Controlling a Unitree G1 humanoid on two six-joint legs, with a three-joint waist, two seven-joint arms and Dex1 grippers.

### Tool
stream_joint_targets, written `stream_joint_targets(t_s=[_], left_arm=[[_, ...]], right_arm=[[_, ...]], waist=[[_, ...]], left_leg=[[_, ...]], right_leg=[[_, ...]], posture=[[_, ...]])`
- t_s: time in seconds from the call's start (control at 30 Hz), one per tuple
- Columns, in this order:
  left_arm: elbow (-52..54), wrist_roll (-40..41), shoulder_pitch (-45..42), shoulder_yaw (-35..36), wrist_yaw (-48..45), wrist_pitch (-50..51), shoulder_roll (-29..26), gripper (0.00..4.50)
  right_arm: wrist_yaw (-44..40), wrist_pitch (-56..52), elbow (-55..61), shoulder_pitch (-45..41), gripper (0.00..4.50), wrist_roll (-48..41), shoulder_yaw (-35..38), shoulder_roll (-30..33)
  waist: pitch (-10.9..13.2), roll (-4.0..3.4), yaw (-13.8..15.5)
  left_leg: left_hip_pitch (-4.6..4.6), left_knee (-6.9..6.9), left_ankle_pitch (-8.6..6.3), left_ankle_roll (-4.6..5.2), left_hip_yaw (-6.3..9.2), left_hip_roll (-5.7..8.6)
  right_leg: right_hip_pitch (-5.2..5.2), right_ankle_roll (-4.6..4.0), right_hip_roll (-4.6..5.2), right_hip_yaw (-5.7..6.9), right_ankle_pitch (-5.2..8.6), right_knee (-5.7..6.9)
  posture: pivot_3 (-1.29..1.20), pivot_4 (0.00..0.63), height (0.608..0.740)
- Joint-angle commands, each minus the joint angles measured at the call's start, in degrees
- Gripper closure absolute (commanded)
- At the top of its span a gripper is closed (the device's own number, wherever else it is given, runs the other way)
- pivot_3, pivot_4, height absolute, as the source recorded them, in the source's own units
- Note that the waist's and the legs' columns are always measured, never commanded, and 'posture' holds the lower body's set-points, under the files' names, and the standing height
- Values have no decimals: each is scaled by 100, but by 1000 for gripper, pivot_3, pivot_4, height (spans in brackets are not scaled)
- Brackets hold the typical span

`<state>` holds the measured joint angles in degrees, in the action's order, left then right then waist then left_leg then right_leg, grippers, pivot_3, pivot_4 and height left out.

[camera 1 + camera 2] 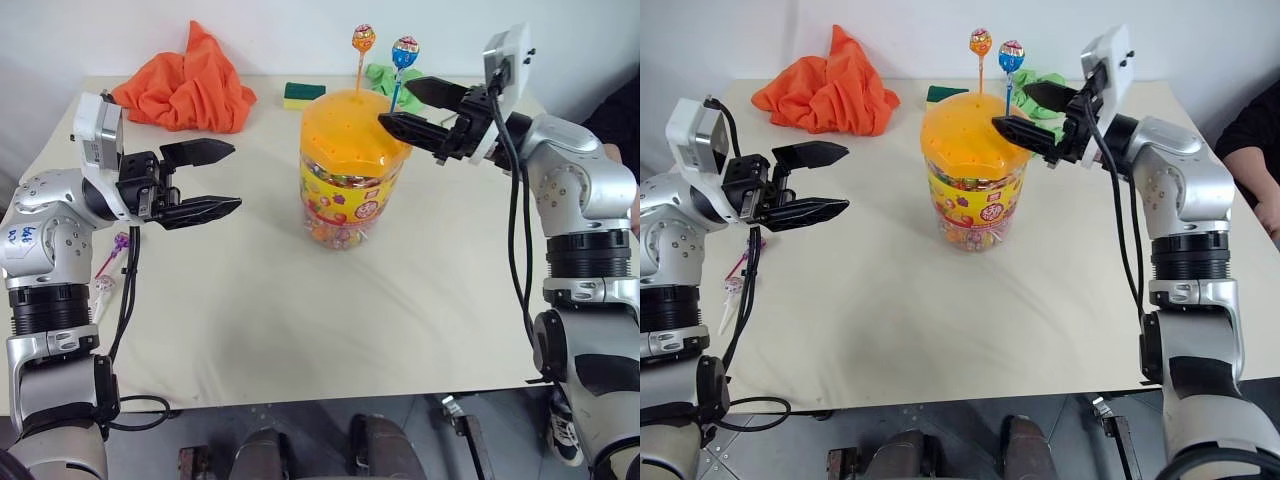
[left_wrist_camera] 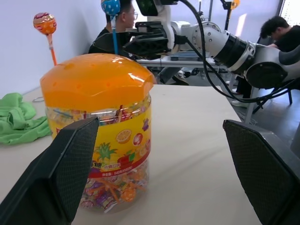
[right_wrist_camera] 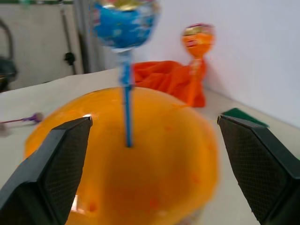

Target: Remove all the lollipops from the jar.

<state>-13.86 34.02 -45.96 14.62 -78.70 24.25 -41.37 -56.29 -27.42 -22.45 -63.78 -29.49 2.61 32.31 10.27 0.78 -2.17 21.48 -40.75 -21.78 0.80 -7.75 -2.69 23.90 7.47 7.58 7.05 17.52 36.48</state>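
The jar (image 1: 350,170) is standing upright just above the middle of the head-camera frame, on the cream tabletop (image 1: 300,320); it is a clear plastic cylinder with a yellow fruit-printed label, and I am seeing a heap of small colourful wrapped candies lying at its bottom. Its domed orange lid (image 1: 355,125) is sitting on top, and two lollipops are standing upright from holes in the dome: the orange lollipop (image 1: 363,40) toward the far side and the blue lollipop (image 1: 405,52) just to its right. I am holding my right gripper (image 1: 412,107) at the upper right of the frame, level with the blue lollipop's stick, with my fingers spread wide to either side of it and not touching it; through my right wrist camera the blue stick (image 3: 126,108) is rising between my two fingers. My left gripper (image 1: 218,178) is hanging at the left of the frame, well apart from the jar, pointing toward it with its fingers wide and gripping nothing. At the far left edge of the table, below my left arm, the purple lollipop (image 1: 121,242) and a pale-wrapped lollipop (image 1: 103,288) are lying flat. An orange cloth (image 1: 188,85), a sponge (image 1: 303,94) and a green cloth (image 1: 385,78) are lying along the top of the frame.
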Motion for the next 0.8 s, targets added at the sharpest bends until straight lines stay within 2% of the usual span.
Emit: stream_joint_targets(t_s=[0.03, 0.37, 0.6, 0.8], left_arm=[[282, 89, 95, 98, 137, -26, -128, 0], [354, 164, 137, 105, 248, -40, -131, 0], [4, 110, -112, 49, 59, -170, -152, 0], [-168, 73, -151, 59, -77, -226, -262, 0]], right_arm=[[-163, 36, -87, -333, 926, -14, 129, -41], [-227, 129, -244, -661, 4392, 93, 260, -41], [236, 34, -177, -1020, 4453, 211, 676, 473], [899, -1423, 258, -698, 4453, 360, 811, 1468]], waist=[[0, 0, -2], [0, -1, -13], [2, -3, 8], [2, -3, 25]], left_leg=[[0, 0, 0, 0, 0, 0], [0, 1, 0, 0, 7, 0], [1, 2, 0, 0, 9, 0], [4, 8, 0, 0, 9, 1]], right_leg=[[0, 0, 0, 0, 0, 0], [0, 0, 2, 3, 0, 4], [-1, 0, 3, 5, 0, 4], [1, -1, 5, 6, 0, 1]], posture=[[0, 150, 740], [0, 150, 740], [0, 150, 740], [0, 150, 740]])
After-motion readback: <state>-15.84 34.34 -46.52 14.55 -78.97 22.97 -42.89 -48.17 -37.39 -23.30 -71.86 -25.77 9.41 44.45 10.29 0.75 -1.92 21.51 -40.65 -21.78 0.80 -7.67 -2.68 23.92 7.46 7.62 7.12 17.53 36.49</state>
